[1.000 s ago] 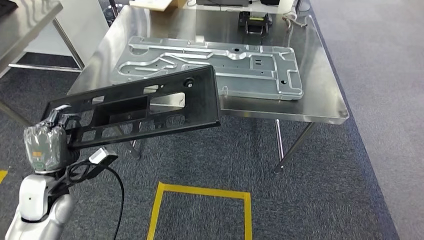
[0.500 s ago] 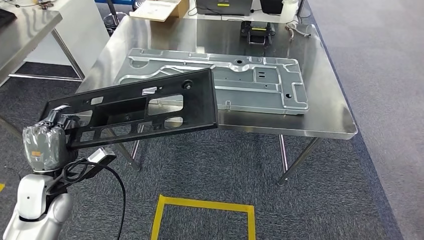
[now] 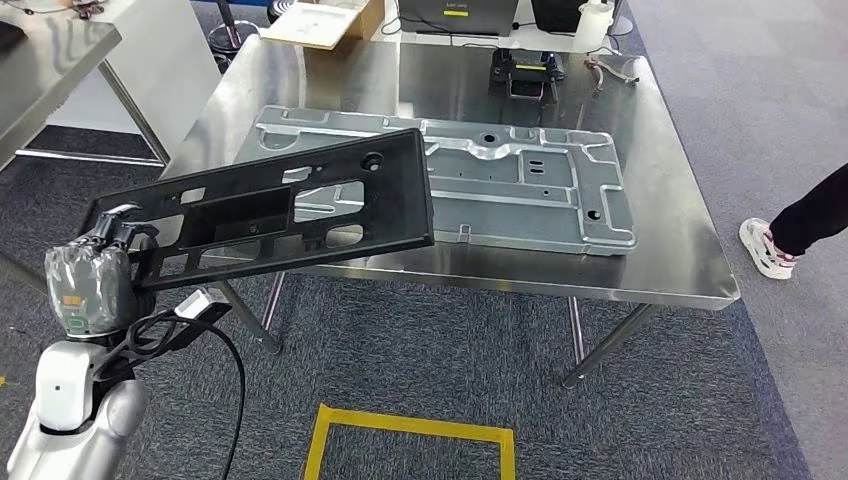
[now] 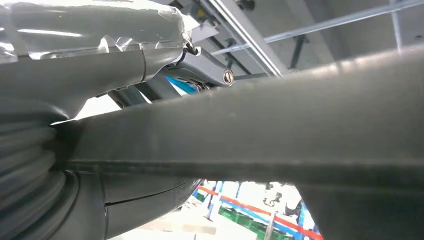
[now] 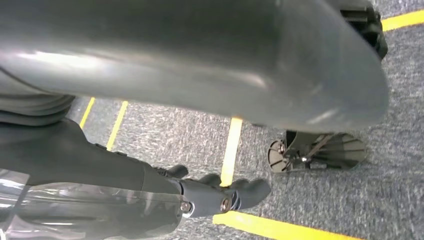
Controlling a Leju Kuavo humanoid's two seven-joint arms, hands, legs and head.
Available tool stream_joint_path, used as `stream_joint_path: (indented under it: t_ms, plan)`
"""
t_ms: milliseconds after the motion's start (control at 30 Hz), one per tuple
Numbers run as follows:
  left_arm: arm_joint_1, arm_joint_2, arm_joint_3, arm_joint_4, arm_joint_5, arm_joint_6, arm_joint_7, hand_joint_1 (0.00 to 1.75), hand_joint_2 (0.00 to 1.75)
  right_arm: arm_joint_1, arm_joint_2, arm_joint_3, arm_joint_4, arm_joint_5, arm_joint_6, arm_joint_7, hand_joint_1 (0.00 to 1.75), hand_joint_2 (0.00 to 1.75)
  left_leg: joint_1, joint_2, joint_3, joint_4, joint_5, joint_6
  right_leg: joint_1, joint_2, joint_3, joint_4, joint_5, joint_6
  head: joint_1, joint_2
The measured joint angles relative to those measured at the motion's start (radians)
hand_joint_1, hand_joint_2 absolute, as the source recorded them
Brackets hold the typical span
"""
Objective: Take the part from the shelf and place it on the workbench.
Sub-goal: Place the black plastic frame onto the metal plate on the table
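My left hand (image 3: 95, 275) grips one end of a long black panel part (image 3: 290, 205) with several cut-outs. I hold it tilted in the air, and its far end overlaps the near left edge of the steel workbench (image 3: 660, 250). A large silver stamped plate (image 3: 500, 180) lies flat on the workbench beyond the part. In the left wrist view the black part (image 4: 280, 130) crosses close in front of my left hand (image 4: 100, 45), between thumb and fingers. My right hand (image 5: 200, 197) hangs over the carpet and holds nothing, its fingers loosely apart.
A black device (image 3: 520, 70), a cardboard box (image 3: 325, 20) and a white jug (image 3: 592, 22) stand at the workbench's far edge. A person's leg and shoe (image 3: 770, 245) are at the right. A yellow tape square (image 3: 410, 430) marks the floor. Another steel table (image 3: 50, 50) stands at the left.
The whole view has shifted: the workbench sits nearer and more of its right side shows. The held part's far end now overlaps the bench edge more. A person's leg has appeared at the right.
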Motion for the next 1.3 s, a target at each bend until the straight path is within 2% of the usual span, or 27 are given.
stream_joint_path:
  t_ms: [33,100,133,200,233,267,300,367,433,533,600,633,700,733,767,800,867,900,933,967,1000,1067,1100,1167,1233,1267,1300]
  plan:
    - [-0.001,0.001,-0.001,0.001,0.001,0.000,-0.001,1.75,1.75,-0.001,0.000,0.000,0.000,0.000,-0.001,0.000,0.00,0.00,0.000,0.001,0.000,0.013,0.003,-0.005,-0.002,0.000,0.011,-0.007,0.000,-0.005,0.000,0.000]
    - [-0.005,0.003,-0.002,0.004,0.002,0.002,-0.002,1.75,1.75,0.000,0.001,0.000,0.000,0.000,-0.004,0.001,0.00,0.00,0.002,0.003,-0.026,0.072,0.001,-0.012,-0.007,0.000,0.036,-0.019,-0.008,-0.015,0.000,0.000]
    - [-0.007,0.004,-0.002,0.007,0.004,0.003,-0.002,1.75,1.75,-0.001,0.001,0.000,0.000,0.000,-0.004,0.001,0.00,0.00,0.003,0.004,-0.057,0.125,-0.014,-0.016,-0.008,0.000,0.046,-0.023,-0.014,-0.019,0.000,0.000]
    - [-0.008,0.005,-0.003,0.012,0.007,0.004,-0.001,1.75,1.75,-0.002,0.001,0.000,0.000,0.000,-0.003,0.001,0.00,0.00,0.004,0.004,-0.132,0.231,-0.066,-0.023,-0.009,0.002,0.061,-0.023,-0.029,-0.023,0.000,0.000]
    - [-0.008,0.006,-0.004,0.016,0.008,0.004,-0.001,1.75,1.75,-0.002,0.001,0.000,0.000,0.000,-0.003,0.001,0.00,0.00,0.004,0.004,-0.163,0.261,-0.085,-0.027,-0.008,0.003,0.071,-0.023,-0.037,-0.022,0.000,0.000]
    - [-0.008,0.006,-0.004,0.019,0.008,0.004,-0.001,1.75,1.75,-0.001,0.001,0.000,0.000,0.000,-0.002,0.001,0.00,0.00,0.005,0.004,-0.177,0.257,-0.083,-0.029,-0.008,0.003,0.083,-0.023,-0.047,-0.021,0.000,0.000]
    - [-0.008,0.006,-0.004,0.023,0.008,0.004,-0.001,1.75,1.75,0.000,0.001,0.000,0.000,0.000,-0.002,0.002,0.00,0.00,0.005,0.004,-0.177,0.222,-0.057,-0.029,-0.009,0.004,0.095,-0.022,-0.057,-0.019,0.000,0.000]
    - [-0.009,0.006,-0.004,0.028,0.008,0.005,-0.001,1.75,1.75,0.001,0.002,0.000,0.000,0.000,-0.001,0.002,0.00,0.00,0.005,0.005,-0.152,0.099,0.042,-0.023,-0.008,0.005,0.121,-0.021,-0.078,-0.013,0.000,0.000]
    - [-0.011,0.006,-0.005,0.032,0.009,0.007,-0.001,1.75,1.75,-0.001,0.002,0.000,0.001,0.000,0.000,0.003,0.00,0.00,0.001,0.006,-0.134,0.015,0.094,-0.011,-0.006,0.006,0.131,-0.018,-0.093,-0.003,0.000,0.000]
    - [-0.012,0.006,-0.006,0.033,0.009,0.009,-0.002,1.75,1.75,-0.006,0.002,0.000,0.001,0.000,0.000,0.003,0.00,0.00,-0.001,0.004,-0.123,-0.002,0.094,0.009,-0.004,0.006,0.134,-0.014,-0.100,0.015,0.001,0.000]
    - [-0.013,0.006,-0.006,0.033,0.008,0.009,-0.002,1.75,1.75,-0.006,0.001,0.000,0.000,0.000,0.000,0.003,0.00,0.00,0.004,0.003,-0.106,-0.010,0.088,0.020,-0.004,0.004,0.117,0.029,-0.107,0.025,0.001,0.000]
    - [-0.013,0.006,-0.006,0.033,0.008,0.009,-0.002,1.75,1.75,-0.007,0.001,0.000,0.000,0.000,0.000,0.003,0.00,0.00,0.006,0.003,-0.098,-0.013,0.084,0.024,-0.006,0.003,0.087,0.079,-0.121,0.030,0.001,0.000]
    - [-0.014,0.006,-0.006,0.033,0.008,0.009,-0.002,1.75,1.75,-0.007,0.001,0.000,0.000,0.000,0.000,0.003,0.00,0.00,0.006,0.003,-0.086,-0.015,0.072,0.029,-0.011,0.001,0.002,0.203,-0.165,0.040,0.001,0.000]
    - [-0.013,0.006,-0.006,0.033,0.008,0.009,-0.002,1.75,1.75,-0.006,0.001,0.000,0.000,0.000,0.000,0.003,0.00,0.00,0.005,0.003,-0.080,-0.014,0.065,0.029,-0.013,0.000,-0.038,0.249,-0.181,0.042,0.001,0.000]
    - [-0.012,0.006,-0.006,0.034,0.008,0.009,-0.002,1.75,1.75,-0.005,0.001,0.000,0.000,0.000,-0.001,0.003,0.00,0.00,0.005,0.003,-0.071,-0.014,0.057,0.029,-0.014,-0.001,-0.062,0.264,-0.179,0.043,0.001,0.000]
    - [-0.011,0.006,-0.006,0.034,0.008,0.009,-0.003,1.75,1.75,-0.004,0.001,0.000,0.000,0.000,-0.002,0.003,0.00,0.00,0.005,0.002,-0.059,-0.014,0.048,0.028,-0.014,-0.001,-0.069,0.245,-0.155,0.042,0.001,0.000]
    - [-0.011,0.006,-0.006,0.035,0.010,0.009,-0.003,1.75,1.75,-0.002,0.001,0.000,0.000,0.001,-0.004,0.003,0.00,0.00,0.005,0.002,-0.035,-0.015,0.028,0.024,-0.012,-0.002,-0.042,0.125,-0.054,0.031,0.001,0.000]
    - [-0.013,0.006,-0.006,0.036,0.012,0.010,-0.003,1.75,1.75,-0.002,0.000,0.000,0.000,0.001,-0.005,0.003,0.00,0.00,0.004,0.002,-0.024,-0.016,0.020,0.020,-0.008,-0.002,-0.026,0.066,-0.019,0.024,0.001,0.000]
    - [-0.014,0.006,-0.006,0.037,0.016,0.011,-0.004,1.75,1.75,-0.003,0.000,0.000,0.000,0.001,-0.005,0.003,0.00,0.00,0.003,0.002,-0.018,-0.016,0.012,0.014,-0.004,-0.002,-0.013,0.023,0.004,0.018,0.001,0.000]
    - [-0.016,0.005,-0.007,0.040,0.020,0.011,-0.005,1.75,1.75,-0.004,-0.001,0.000,0.000,0.002,-0.005,0.004,0.00,0.00,0.002,0.001,-0.012,-0.017,0.008,0.008,-0.001,-0.002,-0.008,0.001,0.011,0.011,0.001,0.000]
    - [-0.017,0.005,-0.007,0.043,0.024,0.012,-0.006,1.75,1.75,-0.005,-0.002,0.000,0.000,0.002,-0.005,0.004,0.00,0.00,0.001,0.001,-0.006,-0.016,0.006,0.003,0.002,-0.001,-0.004,-0.003,0.003,0.006,0.001,0.000]
    - [-0.020,0.006,-0.010,0.048,0.029,0.012,-0.009,1.75,1.75,-0.006,-0.001,0.000,0.000,0.002,-0.004,0.004,0.00,0.00,0.001,0.002,0.002,-0.007,0.002,-0.007,-0.001,0.000,0.015,-0.014,0.003,-0.007,0.001,0.000]
    - [-0.024,0.006,-0.011,0.050,0.031,0.012,-0.010,1.75,1.75,-0.006,-0.001,0.000,0.000,0.002,-0.004,0.005,0.00,0.00,0.001,0.003,-0.006,0.016,-0.004,-0.011,-0.004,0.000,0.026,-0.019,0.000,-0.013,0.000,0.000]
    - [-0.030,0.006,-0.013,0.055,0.045,0.010,-0.009,1.75,1.75,-0.006,-0.001,0.000,0.000,0.003,-0.005,0.006,0.00,0.00,0.003,0.004,-0.058,0.115,-0.037,-0.017,-0.007,0.000,0.041,-0.023,-0.007,-0.023,0.001,0.000]
    - [-0.032,0.006,-0.015,0.064,0.067,0.002,-0.007,1.75,1.75,-0.008,-0.001,0.000,0.000,0.003,-0.005,0.006,0.00,0.00,0.004,0.004,-0.136,0.229,-0.085,-0.024,-0.006,0.001,0.050,-0.023,-0.017,-0.027,0.001,0.000]
    - [-0.032,0.006,-0.016,0.068,0.076,-0.003,-0.007,1.75,1.75,-0.008,-0.001,0.000,0.000,0.002,-0.005,0.006,0.00,0.00,0.004,0.004,-0.162,0.254,-0.091,-0.027,-0.006,0.003,0.056,-0.022,-0.023,-0.027,0.001,0.000]
    - [-0.032,0.006,-0.016,0.073,0.081,-0.007,-0.006,1.75,1.75,-0.007,-0.001,0.000,0.000,0.002,-0.005,0.006,0.00,0.00,0.004,0.004,-0.173,0.245,-0.074,-0.027,-0.005,0.003,0.064,-0.021,-0.030,-0.026,0.001,0.000]
